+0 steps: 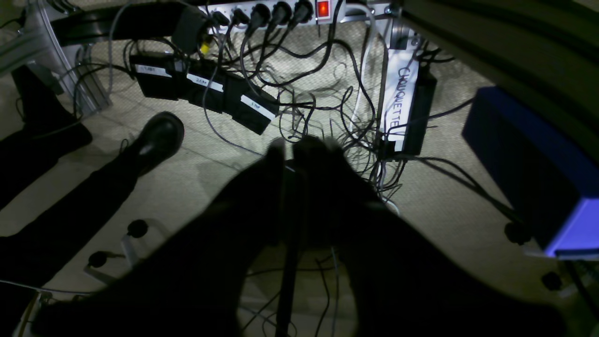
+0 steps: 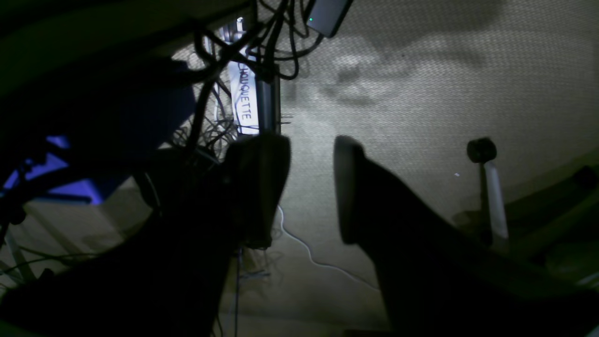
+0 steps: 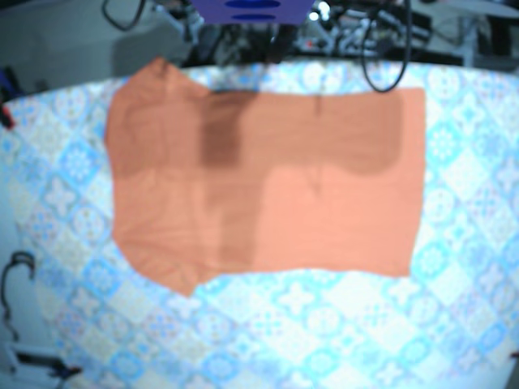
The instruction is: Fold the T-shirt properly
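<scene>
An orange T-shirt [image 3: 268,186] lies spread flat on the blue patterned tablecloth [image 3: 324,332], sleeves toward the left side and hem toward the right. Neither arm shows in the base view. Both wrist cameras look at the floor beyond the table, not at the shirt. My left gripper [image 1: 288,152] is a dark silhouette with its fingers pressed together and nothing visible between them. My right gripper [image 2: 309,187] stands open, a wide gap between its two dark fingers [image 2: 262,182], and holds nothing.
A power strip [image 1: 281,10], tangled cables [image 1: 323,93] and a labelled box lie on the floor, and a blue box is mounted above it. A person's black boot [image 1: 159,135] is at the left. A cable loop [image 3: 385,57] hangs over the table's far edge.
</scene>
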Motion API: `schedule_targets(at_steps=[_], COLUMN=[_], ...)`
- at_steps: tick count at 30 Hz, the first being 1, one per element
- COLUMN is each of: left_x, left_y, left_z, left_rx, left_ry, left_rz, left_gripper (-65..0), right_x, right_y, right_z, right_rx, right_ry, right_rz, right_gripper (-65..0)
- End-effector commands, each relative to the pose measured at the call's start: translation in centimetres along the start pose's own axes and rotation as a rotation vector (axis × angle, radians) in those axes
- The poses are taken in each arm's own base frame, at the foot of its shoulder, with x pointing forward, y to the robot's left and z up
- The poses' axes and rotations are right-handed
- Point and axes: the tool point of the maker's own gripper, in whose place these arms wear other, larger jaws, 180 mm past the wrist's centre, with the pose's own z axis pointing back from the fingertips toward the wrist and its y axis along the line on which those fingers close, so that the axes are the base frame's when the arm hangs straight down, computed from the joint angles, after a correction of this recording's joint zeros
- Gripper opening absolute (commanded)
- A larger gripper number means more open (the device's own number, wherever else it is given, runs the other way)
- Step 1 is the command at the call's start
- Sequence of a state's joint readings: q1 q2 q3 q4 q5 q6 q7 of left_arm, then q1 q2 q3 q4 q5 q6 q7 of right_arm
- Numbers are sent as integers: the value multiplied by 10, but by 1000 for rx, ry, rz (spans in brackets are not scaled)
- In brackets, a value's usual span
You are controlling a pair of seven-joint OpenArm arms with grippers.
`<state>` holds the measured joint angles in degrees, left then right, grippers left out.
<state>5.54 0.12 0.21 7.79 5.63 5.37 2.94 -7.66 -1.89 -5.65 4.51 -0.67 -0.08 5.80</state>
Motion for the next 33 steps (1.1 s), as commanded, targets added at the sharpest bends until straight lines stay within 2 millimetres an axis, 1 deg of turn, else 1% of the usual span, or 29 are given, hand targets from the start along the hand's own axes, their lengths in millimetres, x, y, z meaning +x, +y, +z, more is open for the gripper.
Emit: schedule_targets(at_steps=[1, 2, 4, 5, 7, 8, 10, 12, 13, 14, 15, 16, 17, 20, 21, 23, 24, 25, 26, 27, 28, 30, 32, 33], left_x=[-8, -15, -21, -28, -37, -47, -57, -78, -82, -93, -99, -101, -106, -112, -115, -114, -114, -111, -104, -98, -87, -66, -8, 14], left_y=[1, 2, 15, 19, 33, 38, 45, 55, 63, 68, 75, 85, 95, 124, 134, 158, 167, 179, 187, 198, 206, 214, 225, 229], left_z=[1, 1, 2, 4, 8, 11, 20, 33, 41, 50, 58, 66, 76, 106, 116, 142, 153, 166, 178, 192, 205, 227, 250, 261], left_rx=[2, 3, 21, 28, 49, 53, 58, 56, 60, 56, 57, 64, 69, 95, 106, 144, 163, 192, 219, 250, 279, 330, 438, 486], left_ry=[8, 18, 8, 5, -18, -20, -50, -64, -81, -88, -96, -107, -116, -137, -141, -155, -156, -160, -168, -170, -183, -203, -293, -328], left_rz=[-12, -27, -88, -124, -228, -282, -425, -567, -632, -685, -726, -758, -793, -851, -866, -886, -889, -899, -904, -915, -935, -971, -1008, -1024], left_gripper=[-567, -567, -567, -567, -567, -567, -567, -567, -567, -566, -566, -566, -566, -566, -566, -566, -566, -565, -565, -565, -562, -533, -485, -465], right_x=[-4, -9, -27, -34, -54, -60, -81, -98, -109, -120, -125, -131, -134, -131, -126, -110, -100, -85, -75, -57, -43, -8, 35, 52], right_y=[1, 1, -1, -3, -20, -25, -31, -40, -43, -45, -48, -56, -66, -89, -100, -127, -140, -151, -163, -172, -180, -194, -198, -199], right_z=[1, 2, 6, 8, 14, 17, 26, 37, 44, 52, 59, 67, 79, 109, 120, 151, 165, 182, 197, 214, 229, 259, 289, 300], right_rx=[2, 2, -1, -5, -24, -25, -20, -18, -14, -9, -8, -12, -24, -55, -75, -146, -185, -227, -265, -310, -354, -452, -554, -597], right_ry=[2, 7, 6, 4, 13, 12, 20, 19, 22, 23, 16, 11, -3, -50, -69, -119, -145, -178, -195, -229, -251, -305, -382, -410], right_rz=[-4, -4, -3, -1, 43, 75, 165, 267, 317, 365, 409, 462, 518, 648, 685, 769, 810, 856, 898, 952, 994, 1071, 1162, 1201], right_gripper=[-443, -443, -443, -443, -443, -443, -443, -442, -442, -441, -441, -441, -441, -440, -440, -440, -439, -439, -438, -433, -420, -382, -349, -341])
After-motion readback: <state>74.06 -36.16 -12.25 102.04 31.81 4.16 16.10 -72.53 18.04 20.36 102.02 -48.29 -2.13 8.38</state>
